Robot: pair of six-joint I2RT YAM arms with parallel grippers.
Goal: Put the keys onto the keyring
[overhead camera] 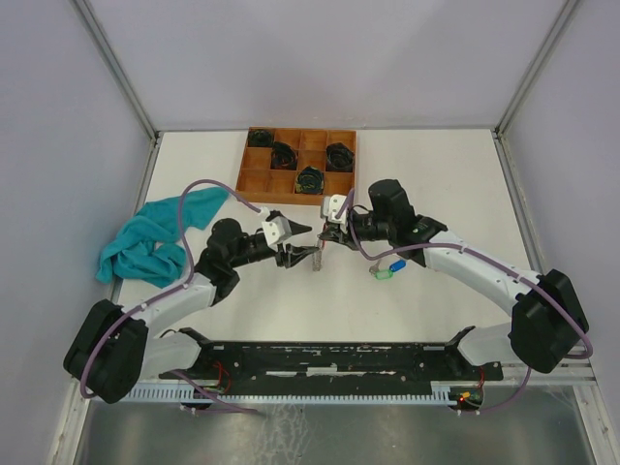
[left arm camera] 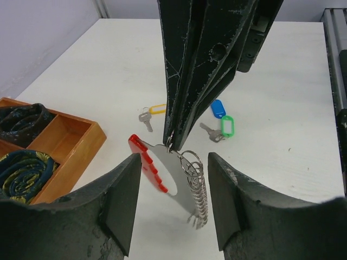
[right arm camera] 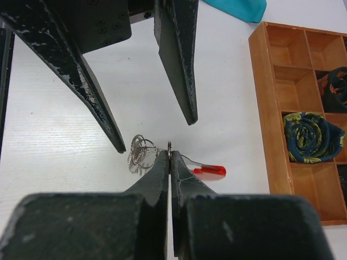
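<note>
My right gripper (right arm camera: 169, 154) is shut on the keyring (right arm camera: 142, 154), pinching its small top loop and holding it above the table. From the loop hang a coil of silver rings (left arm camera: 196, 181) and a metal plate with a red edge (left arm camera: 149, 162). My left gripper (left arm camera: 173, 160) is open, one finger on each side of the hanging keyring, touching neither side. Three keys lie on the table beyond: one with a yellow tag (left arm camera: 153, 111), one with a blue tag (left arm camera: 218, 108), one with a green tag (left arm camera: 226, 126). From above, the blue and green keys (overhead camera: 389, 269) lie right of both grippers.
A wooden compartment tray (overhead camera: 258, 161) holding black coiled bundles (overhead camera: 309, 179) stands at the back of the table, close behind the grippers. A teal cloth (overhead camera: 155, 237) lies at the left edge. A black rail (overhead camera: 339, 358) runs along the near edge.
</note>
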